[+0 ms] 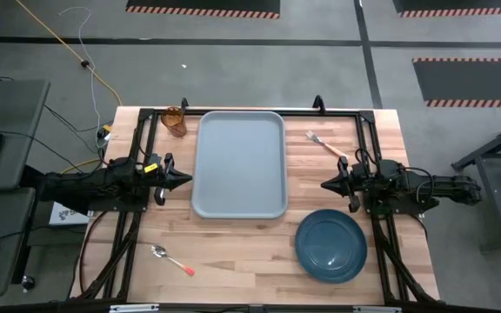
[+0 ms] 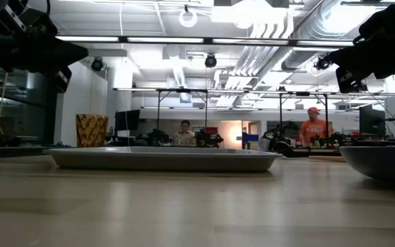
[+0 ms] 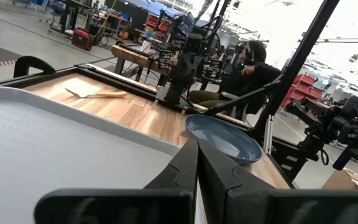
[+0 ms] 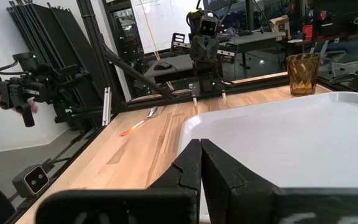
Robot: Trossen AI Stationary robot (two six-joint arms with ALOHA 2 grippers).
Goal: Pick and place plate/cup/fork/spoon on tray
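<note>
On either side of the tray (image 1: 238, 163), the two arms lie low and level over the worktop (image 1: 242, 252), pointing inward at each other. The left gripper (image 1: 183, 181) hovers just beside the tray's left edge, its fingers pressed together with nothing between them. The right gripper (image 1: 329, 184) hangs near the tray's right edge, between the fork (image 1: 326, 143) and the plate (image 1: 330, 246), its fingers likewise pinched closed and holding nothing.

There is one of each item: one tray, one plate, one cup (image 1: 175, 121), one fork, one spoon (image 1: 171, 259). The tray sits in the middle of the worktop with nothing on it. The cup stands upright just beside the tray's far-left corner. The fork lies at a slant on the right, near the far edge, well apart from the tray. The plate rests at the near-right corner. The spoon lies at the near-left, its red handle pointing toward the near edge.

A black frame (image 1: 259, 111) borders the worktop. In the low view, two people (image 2: 313, 128) sit in the room beyond. Nothing lies between either gripper and the tray.
</note>
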